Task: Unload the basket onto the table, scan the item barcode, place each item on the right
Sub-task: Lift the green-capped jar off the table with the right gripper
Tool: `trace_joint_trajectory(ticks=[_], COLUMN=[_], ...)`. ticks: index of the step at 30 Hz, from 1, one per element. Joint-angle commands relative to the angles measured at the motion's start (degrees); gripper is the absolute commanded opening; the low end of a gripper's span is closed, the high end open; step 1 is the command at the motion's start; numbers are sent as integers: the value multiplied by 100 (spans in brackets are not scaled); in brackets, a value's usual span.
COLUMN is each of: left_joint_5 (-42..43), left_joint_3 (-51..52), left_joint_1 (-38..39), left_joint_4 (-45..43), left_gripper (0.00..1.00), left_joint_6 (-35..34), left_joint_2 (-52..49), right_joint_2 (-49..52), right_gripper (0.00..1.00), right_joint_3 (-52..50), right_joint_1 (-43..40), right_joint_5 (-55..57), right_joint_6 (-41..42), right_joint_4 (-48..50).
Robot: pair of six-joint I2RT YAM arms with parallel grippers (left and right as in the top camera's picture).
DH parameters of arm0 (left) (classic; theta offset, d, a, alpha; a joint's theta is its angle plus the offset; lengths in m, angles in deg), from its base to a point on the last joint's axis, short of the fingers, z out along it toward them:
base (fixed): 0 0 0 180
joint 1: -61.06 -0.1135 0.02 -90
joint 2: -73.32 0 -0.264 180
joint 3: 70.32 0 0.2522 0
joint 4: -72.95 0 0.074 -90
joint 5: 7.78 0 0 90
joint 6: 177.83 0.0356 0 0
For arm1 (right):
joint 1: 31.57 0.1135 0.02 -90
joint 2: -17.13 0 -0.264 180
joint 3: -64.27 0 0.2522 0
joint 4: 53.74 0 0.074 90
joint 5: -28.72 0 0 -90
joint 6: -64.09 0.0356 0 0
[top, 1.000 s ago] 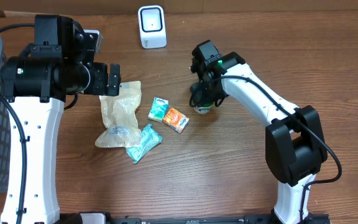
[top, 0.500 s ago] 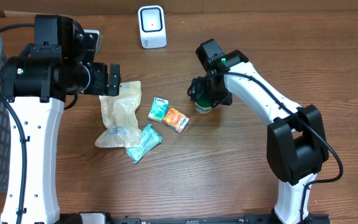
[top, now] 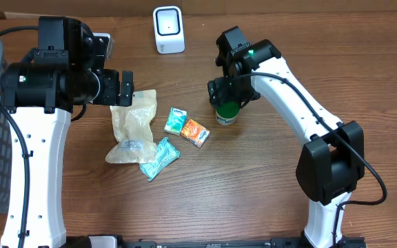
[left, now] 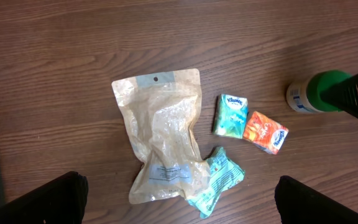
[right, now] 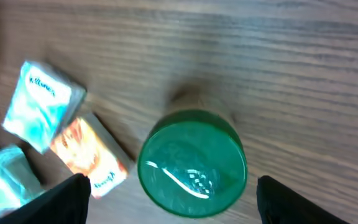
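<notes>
Saw green-capped bottle point(right: 191, 163) upright, lower centre of frame, straight below right jaws, parted astride it, unclamped; left jaws parted, farther off.

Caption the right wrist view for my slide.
Open right gripper above a green-capped bottle, with a Kleenex pack and an orange pack nearby.

white box scanner point(top: 168, 29): farthest back | green-capped plastic bottle point(top: 227, 114): right of orange tissue pack point(top: 196, 132) | teal tissue pack point(top: 176, 120): between that and tan plastic pouch point(top: 133, 127)
</notes>
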Motion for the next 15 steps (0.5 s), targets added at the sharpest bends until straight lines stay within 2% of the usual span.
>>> trace_joint_trajectory(ticks=[1, 15], left_joint_5=[42, 39], left_joint_3=[-94, -94], left_joint_1=[-9, -9], left_joint_4=[-7, -7], left_gripper=[100, 100], left_joint_6=[92, 92], left_joint_2=[-13, -15], right_joint_2=[-24, 109], right_gripper=[84, 87], right_joint_3=[107, 103], right_joint_1=[4, 7], right_joint_5=[138, 289], right_joint_6=[-686, -828], right_joint_4=[-4, -52])
